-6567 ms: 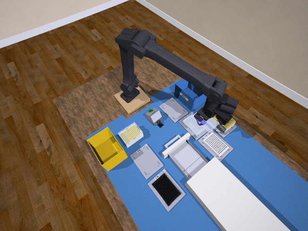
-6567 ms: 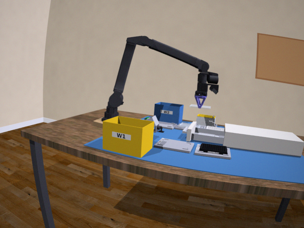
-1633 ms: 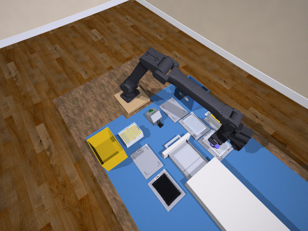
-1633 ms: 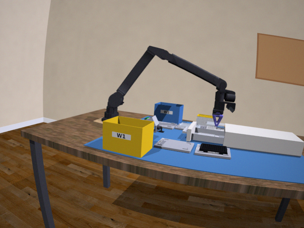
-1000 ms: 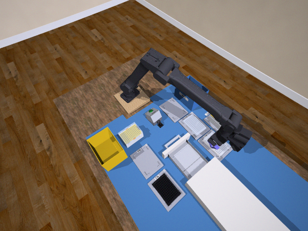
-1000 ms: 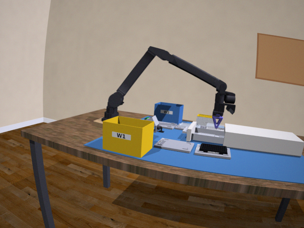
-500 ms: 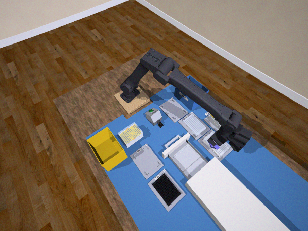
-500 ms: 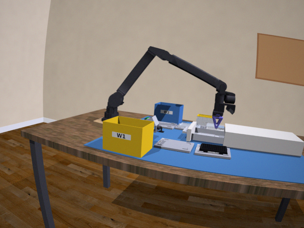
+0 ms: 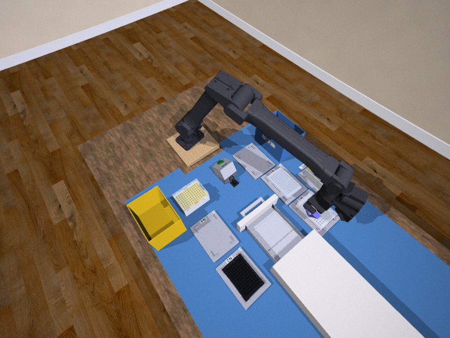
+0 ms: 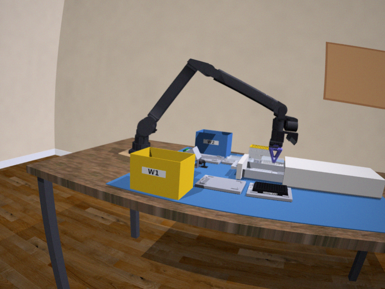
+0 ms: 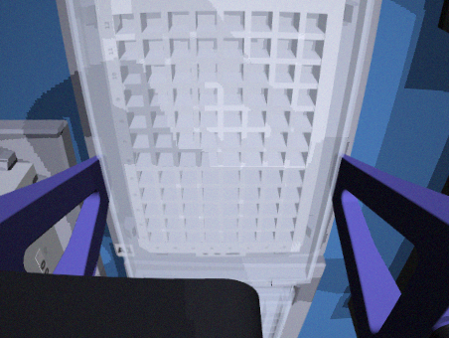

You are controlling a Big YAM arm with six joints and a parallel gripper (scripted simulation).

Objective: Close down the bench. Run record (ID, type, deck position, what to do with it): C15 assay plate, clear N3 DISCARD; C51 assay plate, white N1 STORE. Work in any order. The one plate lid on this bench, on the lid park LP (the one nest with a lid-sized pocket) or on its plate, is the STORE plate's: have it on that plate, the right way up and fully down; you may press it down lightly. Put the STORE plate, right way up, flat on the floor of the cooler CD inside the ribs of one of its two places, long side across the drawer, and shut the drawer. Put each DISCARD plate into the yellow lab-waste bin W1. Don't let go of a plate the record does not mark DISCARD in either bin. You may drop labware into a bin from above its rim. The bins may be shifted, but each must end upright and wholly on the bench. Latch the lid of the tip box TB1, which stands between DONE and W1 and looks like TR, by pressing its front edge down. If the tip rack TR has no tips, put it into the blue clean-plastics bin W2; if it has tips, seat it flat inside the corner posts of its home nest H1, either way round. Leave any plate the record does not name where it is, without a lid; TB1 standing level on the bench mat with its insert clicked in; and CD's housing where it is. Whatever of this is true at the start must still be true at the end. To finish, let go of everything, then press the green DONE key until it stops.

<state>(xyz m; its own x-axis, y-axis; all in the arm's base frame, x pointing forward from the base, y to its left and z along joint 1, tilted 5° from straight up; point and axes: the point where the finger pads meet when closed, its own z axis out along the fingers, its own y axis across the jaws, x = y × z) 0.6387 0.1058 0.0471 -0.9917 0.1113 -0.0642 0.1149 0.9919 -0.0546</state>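
My gripper (image 9: 314, 212) is at the right side of the mat, shut on the translucent plate lid (image 11: 221, 129) across its short side. The lid hangs just over the white assay plate (image 11: 219, 24) in its grey nest, nearly lined up with it. I cannot tell whether the lid touches the plate. The clear plate (image 9: 284, 180) sits in nest N3. The cooler's white housing (image 9: 341, 287) stands at the front right, with its drawer (image 9: 272, 230) pulled open and empty. The gripper also shows behind the drawer in the side view (image 10: 275, 157).
Yellow bin W1 (image 9: 156, 216) stands at the left and blue bin W2 at the back. Tip box TB1 (image 9: 190, 196) and the green DONE key (image 9: 220, 162) lie between them. The tip rack with yellow tips (image 10: 259, 151) stands behind my gripper. A black plate (image 9: 242, 276) sits in N2. Nest N4 (image 9: 214, 235) is empty.
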